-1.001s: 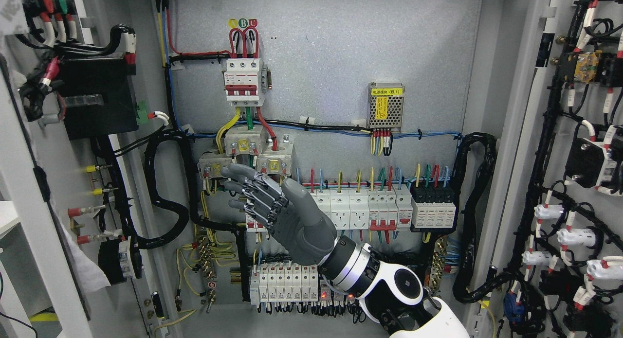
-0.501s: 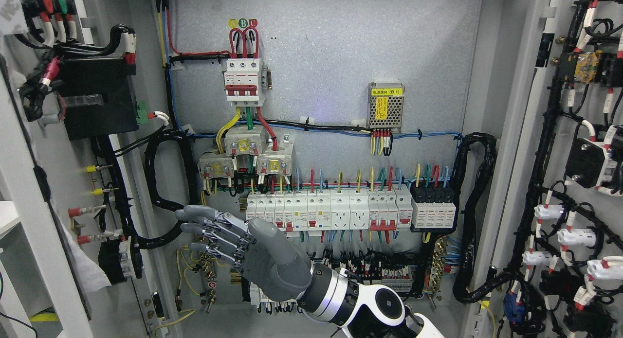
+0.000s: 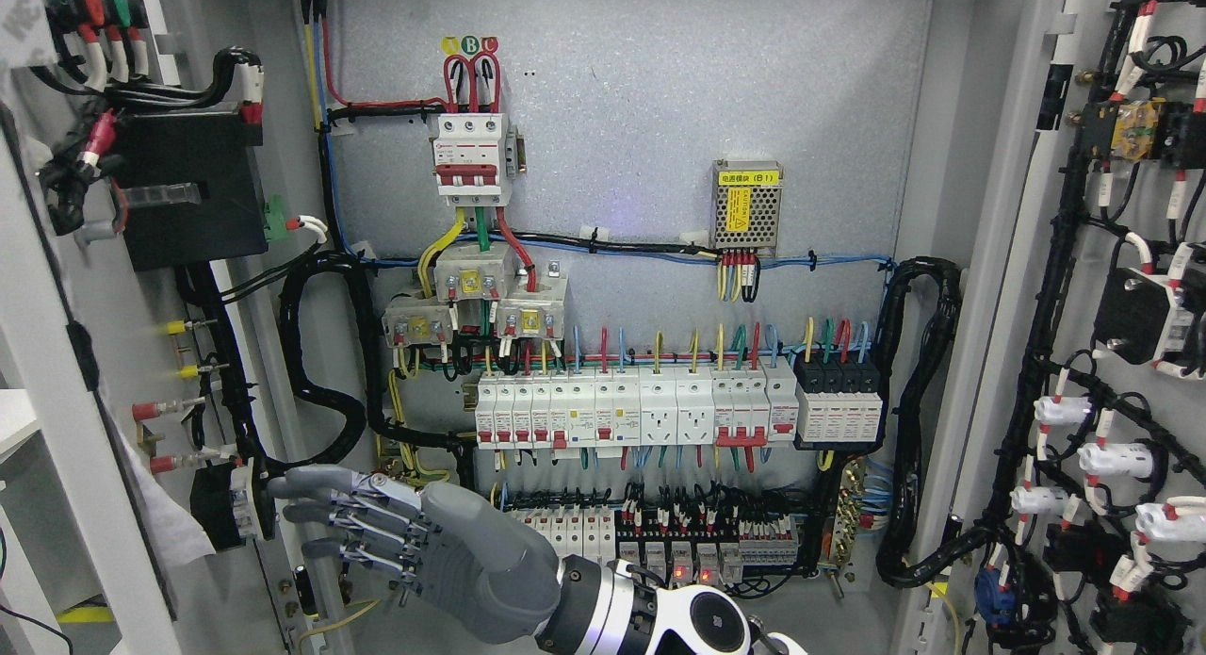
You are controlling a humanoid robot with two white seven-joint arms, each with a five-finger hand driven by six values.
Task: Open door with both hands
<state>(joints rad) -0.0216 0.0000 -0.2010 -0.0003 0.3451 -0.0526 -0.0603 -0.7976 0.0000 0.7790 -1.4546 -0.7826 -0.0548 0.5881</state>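
The electrical cabinet stands with both doors swung wide. The left door (image 3: 57,372) shows its inner face with black units and wiring, and so does the right door (image 3: 1112,353). My right hand (image 3: 316,523), grey with jointed fingers, is low in the cabinet at the bottom left. Its arm comes in from the bottom edge, right of the middle. The fingers stretch out flat toward the left and hold nothing. Their tips are close to a black component (image 3: 226,504) on the left door's lower part. I cannot tell whether they touch it. My left hand is out of sight.
The back panel (image 3: 660,99) carries a red three-pole breaker (image 3: 474,160), a row of white breakers (image 3: 631,408), a mesh power supply (image 3: 747,205) and thick black cable bundles (image 3: 325,363). Lower terminal blocks (image 3: 660,542) with red lights sit right behind my wrist.
My right hand has swept down and to the left, from in front of the white breaker row to the cabinet's lower left corner near the left door. Its fingers stayed stretched out.
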